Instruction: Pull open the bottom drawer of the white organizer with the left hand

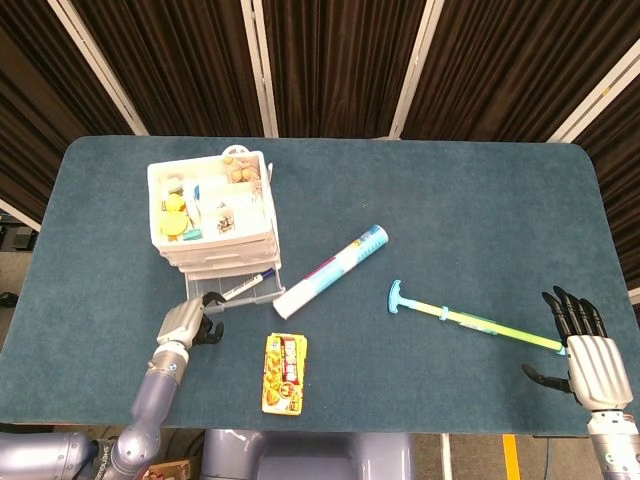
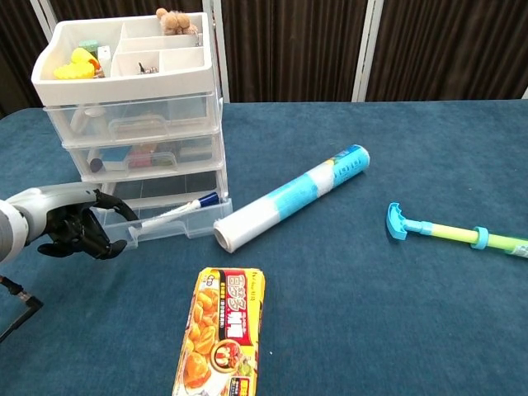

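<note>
The white organizer (image 1: pixel 212 215) (image 2: pixel 132 91) stands at the table's left, its open top tray holding small items. Its clear bottom drawer (image 1: pixel 240 291) (image 2: pixel 169 223) is pulled partway out, with a blue-tipped pen (image 2: pixel 169 212) lying inside. My left hand (image 1: pixel 190 322) (image 2: pixel 74 229) has its fingers curled on the drawer's front left edge. A blue and white roll (image 1: pixel 330 272) (image 2: pixel 289 198) lies against the drawer's right corner. My right hand (image 1: pixel 578 345) rests open at the table's front right, holding nothing.
A yellow snack box (image 1: pixel 284 373) (image 2: pixel 221 332) lies in front of the drawer. A blue-headed green stick (image 1: pixel 468 320) (image 2: pixel 445 231) lies right of centre. The table's front edge is near my left forearm.
</note>
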You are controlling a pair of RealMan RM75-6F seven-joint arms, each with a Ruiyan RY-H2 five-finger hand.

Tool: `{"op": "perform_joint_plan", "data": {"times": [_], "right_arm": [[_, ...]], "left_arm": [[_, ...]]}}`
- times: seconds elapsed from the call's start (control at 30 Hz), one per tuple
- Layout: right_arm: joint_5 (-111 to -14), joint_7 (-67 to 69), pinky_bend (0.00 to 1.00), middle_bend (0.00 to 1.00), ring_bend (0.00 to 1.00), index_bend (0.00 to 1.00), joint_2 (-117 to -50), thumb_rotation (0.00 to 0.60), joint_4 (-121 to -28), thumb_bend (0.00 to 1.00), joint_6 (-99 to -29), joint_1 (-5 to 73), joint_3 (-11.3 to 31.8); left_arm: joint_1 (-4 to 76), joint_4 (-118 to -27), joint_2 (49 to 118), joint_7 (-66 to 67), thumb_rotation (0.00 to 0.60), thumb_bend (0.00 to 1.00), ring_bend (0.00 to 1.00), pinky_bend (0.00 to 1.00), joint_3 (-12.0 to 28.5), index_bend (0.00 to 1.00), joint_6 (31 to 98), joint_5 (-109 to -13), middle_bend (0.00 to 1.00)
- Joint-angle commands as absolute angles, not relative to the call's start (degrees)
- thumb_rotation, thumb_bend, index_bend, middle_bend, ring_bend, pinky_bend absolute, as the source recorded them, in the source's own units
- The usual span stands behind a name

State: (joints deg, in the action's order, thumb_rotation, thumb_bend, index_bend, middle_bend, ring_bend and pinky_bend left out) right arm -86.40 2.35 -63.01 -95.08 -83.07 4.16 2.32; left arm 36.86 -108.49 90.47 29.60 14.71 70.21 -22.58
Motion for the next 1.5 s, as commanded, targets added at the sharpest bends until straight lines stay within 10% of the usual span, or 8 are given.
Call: {"op": "perform_joint_plan", "data": {"times": [0.03, 0.7, 1.17, 1.33, 1.5], "right_arm": [[-86.38, 2.33, 0.00, 0.00, 0.00, 0.00, -63.02, 0.600, -95.08, 0.09, -83.05, 4.17, 2.32], [-86.48, 2.17, 0.00, 0.00, 0.00, 0.00, -63.07, 0.600, -95.04, 0.09, -83.18, 4.11, 2.31], [-86.27, 2.22, 0.00, 0.00, 0.00, 0.00, -63.05, 0.600, -94.92, 0.09, -83.15, 4.10, 2.40], [-86.12, 2.49, 0.00, 0.00, 0.00, 0.00, -62.93, 0.600, -94.98, 0.09, -83.21, 4.10, 2.55], [-86.28, 2.13, 0.00, 0.00, 0.00, 0.00, -63.04, 0.600, -94.81, 0.09, -83.55, 4.04, 2.62]], "left_arm": [[36.32, -109.46, 89.78, 28.74, 0.600, 0.49, 0.97, 0.98, 14.13, 0.31, 69.71, -23.06, 1.00], [34.05, -114.18, 85.76, 25.62, 0.600, 0.48, 0.97, 0.98, 9.95, 0.20, 69.54, -28.98, 1.00], [30.32, -113.19, 83.16, 24.51, 0.600, 0.25, 0.90, 0.94, 4.04, 0.03, 75.66, -47.00, 0.92], [25.71, -110.12, 79.92, 21.70, 0.600, 0.19, 0.68, 0.78, -2.68, 0.03, 81.23, -63.85, 0.70], [20.49, -103.24, 76.50, 19.60, 0.600, 0.12, 0.18, 0.43, -8.98, 0.02, 89.32, -79.04, 0.21]]}}
